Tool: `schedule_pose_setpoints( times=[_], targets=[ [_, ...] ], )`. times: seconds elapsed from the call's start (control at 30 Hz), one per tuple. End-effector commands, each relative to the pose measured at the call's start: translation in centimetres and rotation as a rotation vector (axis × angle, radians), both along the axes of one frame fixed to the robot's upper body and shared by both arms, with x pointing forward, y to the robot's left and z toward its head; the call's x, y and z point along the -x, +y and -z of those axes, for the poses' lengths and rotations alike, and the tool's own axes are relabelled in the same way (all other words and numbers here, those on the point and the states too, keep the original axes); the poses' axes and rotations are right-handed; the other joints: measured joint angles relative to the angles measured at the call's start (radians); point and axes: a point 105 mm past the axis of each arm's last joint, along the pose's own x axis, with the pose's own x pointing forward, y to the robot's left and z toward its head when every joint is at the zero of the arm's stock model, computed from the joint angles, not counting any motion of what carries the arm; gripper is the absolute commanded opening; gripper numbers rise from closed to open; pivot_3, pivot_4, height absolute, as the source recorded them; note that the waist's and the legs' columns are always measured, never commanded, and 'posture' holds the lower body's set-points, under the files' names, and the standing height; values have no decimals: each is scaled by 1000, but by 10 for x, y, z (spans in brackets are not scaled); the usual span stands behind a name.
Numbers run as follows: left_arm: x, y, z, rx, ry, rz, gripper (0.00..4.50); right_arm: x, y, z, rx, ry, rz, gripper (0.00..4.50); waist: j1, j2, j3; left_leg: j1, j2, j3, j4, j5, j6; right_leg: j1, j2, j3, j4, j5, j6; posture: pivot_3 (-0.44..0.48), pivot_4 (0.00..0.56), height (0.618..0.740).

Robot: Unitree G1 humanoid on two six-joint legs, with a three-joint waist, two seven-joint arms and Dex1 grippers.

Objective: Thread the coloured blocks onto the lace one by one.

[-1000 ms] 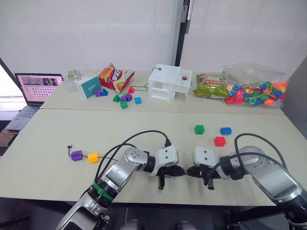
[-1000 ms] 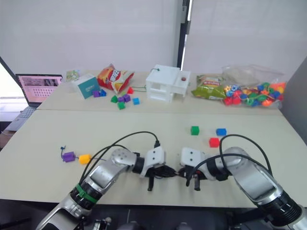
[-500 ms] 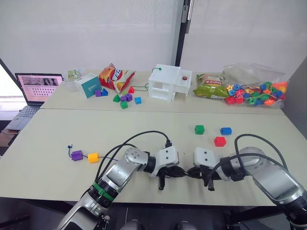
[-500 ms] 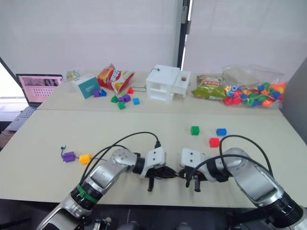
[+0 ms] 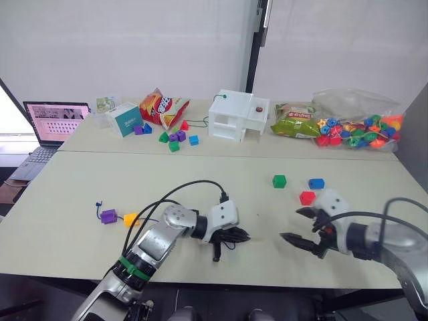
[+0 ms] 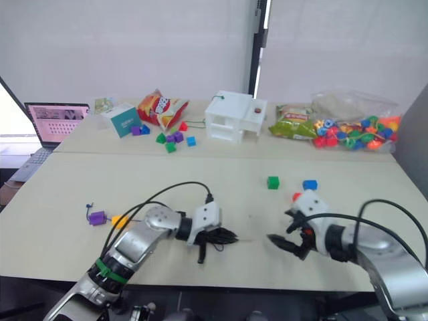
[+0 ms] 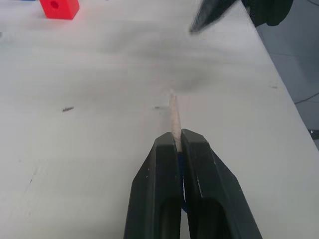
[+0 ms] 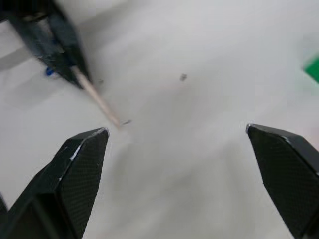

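Two pincers: left pincer [image 7: 178,144] pinching the lace [image 7: 174,119], right pincer [image 8: 182,137] wide, facing its tip.

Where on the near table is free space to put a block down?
Bare patches: between the left hand and right hand, and between the orange block and green block. It is crowded around the red block.

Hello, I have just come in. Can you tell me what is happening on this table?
A humanoid robot is threading small plastic blocks onto a thin dark-blue lace. Its left gripper is shut on the lace, with the stiff pale tip sticking out over the beige table. The right gripper is open and empty, apart from the left one. The purple block and yellow-orange block lie on the robot's left; the green block, blue block and red block lie loose.
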Motion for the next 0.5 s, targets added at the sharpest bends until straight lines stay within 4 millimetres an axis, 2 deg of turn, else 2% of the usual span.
schedule_pose_setpoints(
  times=[0.03, 0.1, 0.2, 0.3, 0.4, 0.5],
  targets=[
    [3, 4, -17, 53, -18, -2, 0, 0, -29, -18, -58, -137, 247, 4461, -1, 0, 0, 0, 0, 0, 0, 0, 0, 0, 0, 0, 0, 0, 0, 0, 150, 740],
    [3, 8, -20, 61, -13, -15, 0, -3, -48, -19, -72, -189, 403, 4461, -1, 0, 0, 0, 0, 0, 0, 0, 0, 0, 0, 0, 0, 0, 0, 0, 150, 740],
    [3, 10, -21, 66, -3, -23, 0, -21, -71, -22, -117, -263, 612, 4461, -8, 0, 0, 1, 0, 0, 0, 1, -1, 0, 0, 0, 1, 0, 0, 0, 150, 740],
    [4, 9, -19, 60, 1, -26, 0, -34, -72, -19, -132, -265, 652, 4461, -11, 1, -1, 2, -1, 1, 0, 1, -2, 0, 0, 1, 1, 0, 0, 0, 150, 740],
    [4, 8, -16, 54, 2, -31, 0, -73, -74, -19, -153, -247, 716, 4461, -22, 1, -1, 2, -1, 2, -1, 2, -2, -1, 1, 1, 1, 0, 0, 0, 150, 740],
    [4, 6, -16, 56, 1, -37, 0, -93, -82, -24, -169, -217, 753, 4461, -19, 2, -1, 2, -2, 2, -1, 2, -2, -1, 0, 1, 2, 0, 0, 0, 150, 740]
  ],
)
